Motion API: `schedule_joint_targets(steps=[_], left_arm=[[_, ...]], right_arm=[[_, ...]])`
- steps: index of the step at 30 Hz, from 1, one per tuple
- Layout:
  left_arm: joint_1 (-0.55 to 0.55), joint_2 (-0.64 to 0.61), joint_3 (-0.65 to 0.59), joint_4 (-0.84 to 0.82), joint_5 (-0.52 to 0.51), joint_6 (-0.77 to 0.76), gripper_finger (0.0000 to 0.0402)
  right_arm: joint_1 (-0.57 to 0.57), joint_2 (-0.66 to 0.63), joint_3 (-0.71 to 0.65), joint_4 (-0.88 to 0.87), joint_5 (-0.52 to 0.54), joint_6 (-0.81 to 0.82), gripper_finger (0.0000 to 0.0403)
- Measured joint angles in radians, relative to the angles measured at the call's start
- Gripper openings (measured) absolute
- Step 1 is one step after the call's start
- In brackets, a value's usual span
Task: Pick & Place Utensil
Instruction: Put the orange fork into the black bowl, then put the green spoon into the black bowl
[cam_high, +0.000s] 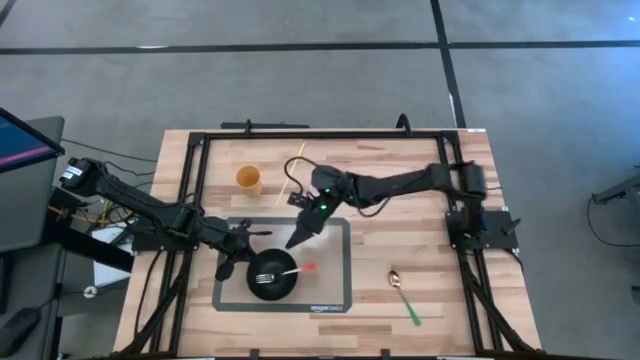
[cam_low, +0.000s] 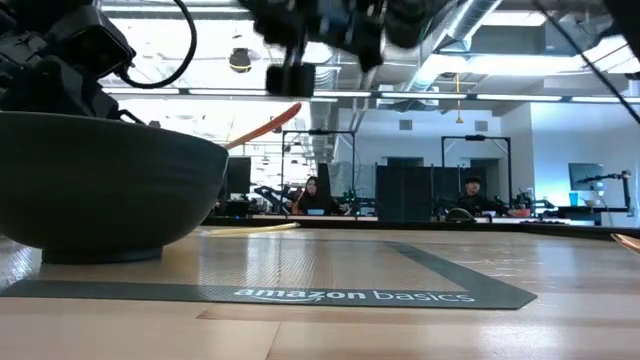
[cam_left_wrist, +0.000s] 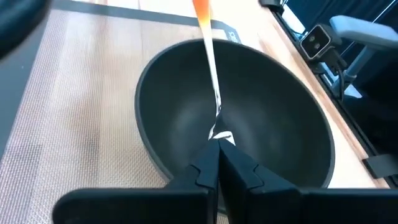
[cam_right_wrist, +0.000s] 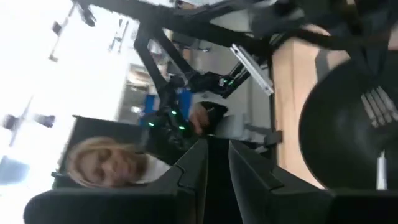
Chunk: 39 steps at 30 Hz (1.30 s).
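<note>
A black bowl (cam_high: 272, 276) stands on the grey mat (cam_high: 335, 240). A fork (cam_high: 292, 270) with an orange handle lies in it, tines (cam_left_wrist: 216, 130) on the bowl's floor and handle (cam_low: 265, 125) leaning over the right rim. My left gripper (cam_high: 238, 262) is shut at the bowl's left rim, pointing at the fork's head (cam_left_wrist: 218, 144). My right gripper (cam_high: 298, 238) hangs over the mat just beyond the bowl, its fingers (cam_right_wrist: 239, 165) a narrow gap apart and holding nothing. A green-handled spoon (cam_high: 404, 294) lies on the bare wood to the right.
An orange cup (cam_high: 249, 180) stands near the table's far left, with a thin yellow stick (cam_high: 296, 176) beside it. A black frame (cam_high: 330, 133) borders the table. Bare wood lies right of the mat around the spoon. People sit at desks in the room behind (cam_low: 312, 195).
</note>
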Motion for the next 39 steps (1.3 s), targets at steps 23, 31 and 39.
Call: schedule_joint_targets(steps=[23,31,39], left_arm=[[0.075,-0.001,0.0,0.446,0.023,0.052,0.0029],[0.153,-0.001,0.027,0.46,0.028,0.072,0.0067],[0.204,-0.014,0.034,0.468,0.039,0.108,0.0073]], right_arm=[[0.445,-0.507,-0.253,-1.326,0.932,0.11,0.006],[0.637,-0.471,-0.396,-1.209,0.782,0.45,0.006],[0.773,-0.326,-0.423,-1.064,0.781,0.569,0.0066]])
